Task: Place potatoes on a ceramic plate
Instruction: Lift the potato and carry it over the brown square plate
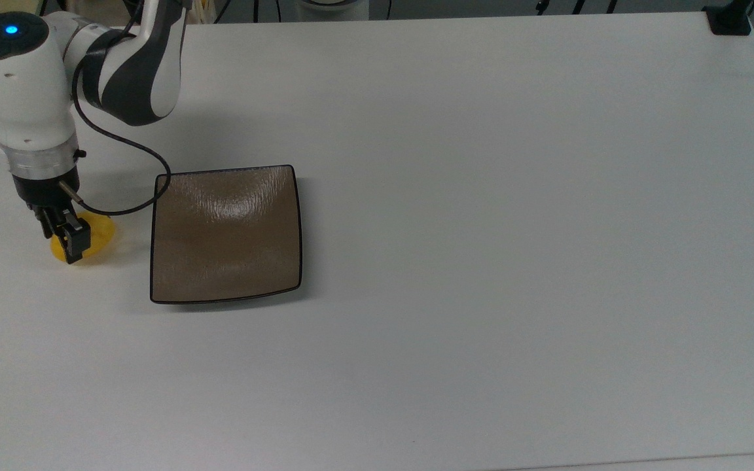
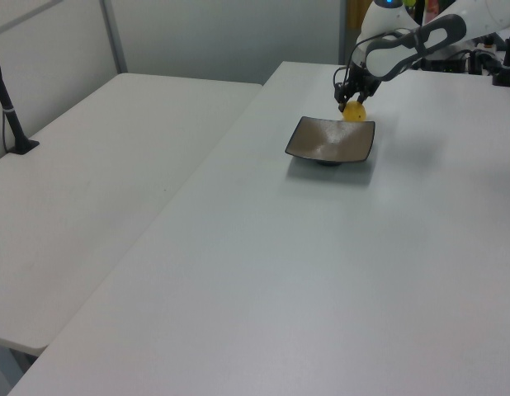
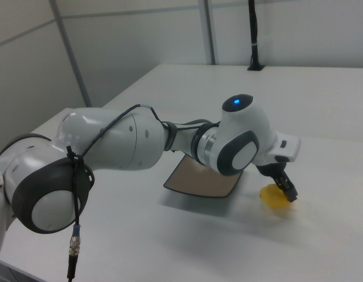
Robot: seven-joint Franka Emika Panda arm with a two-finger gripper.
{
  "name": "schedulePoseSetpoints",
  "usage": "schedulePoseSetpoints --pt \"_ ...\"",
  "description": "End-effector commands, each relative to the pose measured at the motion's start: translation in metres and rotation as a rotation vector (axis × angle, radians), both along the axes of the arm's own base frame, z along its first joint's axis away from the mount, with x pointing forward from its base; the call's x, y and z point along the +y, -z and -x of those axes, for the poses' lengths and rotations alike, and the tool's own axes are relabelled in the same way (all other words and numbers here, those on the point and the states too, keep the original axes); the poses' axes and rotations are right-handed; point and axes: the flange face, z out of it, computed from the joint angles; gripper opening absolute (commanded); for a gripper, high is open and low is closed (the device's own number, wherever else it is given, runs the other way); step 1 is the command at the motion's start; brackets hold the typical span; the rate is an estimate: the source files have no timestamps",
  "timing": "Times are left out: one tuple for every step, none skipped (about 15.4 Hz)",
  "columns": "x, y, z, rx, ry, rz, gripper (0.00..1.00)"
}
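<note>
Claw (image 1: 69,239) down over yellow potato (image 1: 92,237), fingers closed on it, probably gripping. Potato sits at tabletop (image 1: 482,196) level, near the brown square plate (image 1: 226,235), on the top view's left of it, not touching.

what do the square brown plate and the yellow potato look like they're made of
The plate looks like glazed ceramic: glossy brown-taupe, with a bright glare patch, fine streaks and a thin dark rim. The potato looks like plastic or rubber rather than a real vegetable: uniformly bright yellow and smooth, with no skin marks. Neither material can be confirmed by sight alone.
</note>
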Motion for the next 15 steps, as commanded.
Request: schedulePoseSetpoints --pt "-0.008 -0.038 0.005 -0.053 0.018 0.013 0.30" --pt "-0.007 -0.048 0.005 -0.065 0.020 0.011 0.30" --pt "-0.006 -0.059 0.006 -0.080 0.024 0.008 0.30" --pt "-0.003 -0.066 0.008 -0.087 0.026 0.003 0.30" --pt "0.001 -0.076 0.008 -0.104 0.027 -0.006 0.30" --pt "0.007 -0.089 0.007 -0.127 0.027 -0.017 0.30" --pt "0.016 -0.099 0.006 -0.145 0.024 -0.033 0.30" --pt "0.033 -0.104 0.003 -0.149 0.003 -0.041 0.30" --pt "0.044 -0.107 0.002 -0.151 -0.008 -0.044 0.31" --pt "0.060 -0.107 0.000 -0.143 -0.029 -0.054 0.31" --pt "0.081 -0.106 -0.003 -0.121 -0.055 -0.072 0.31" --pt "0.095 -0.104 -0.005 -0.104 -0.074 -0.082 0.31" --pt "0.108 -0.102 -0.007 -0.091 -0.087 -0.090 0.31" --pt "0.121 -0.097 -0.009 -0.078 -0.094 -0.100 0.31" --pt "0.135 -0.091 -0.010 -0.066 -0.107 -0.106 0.31"
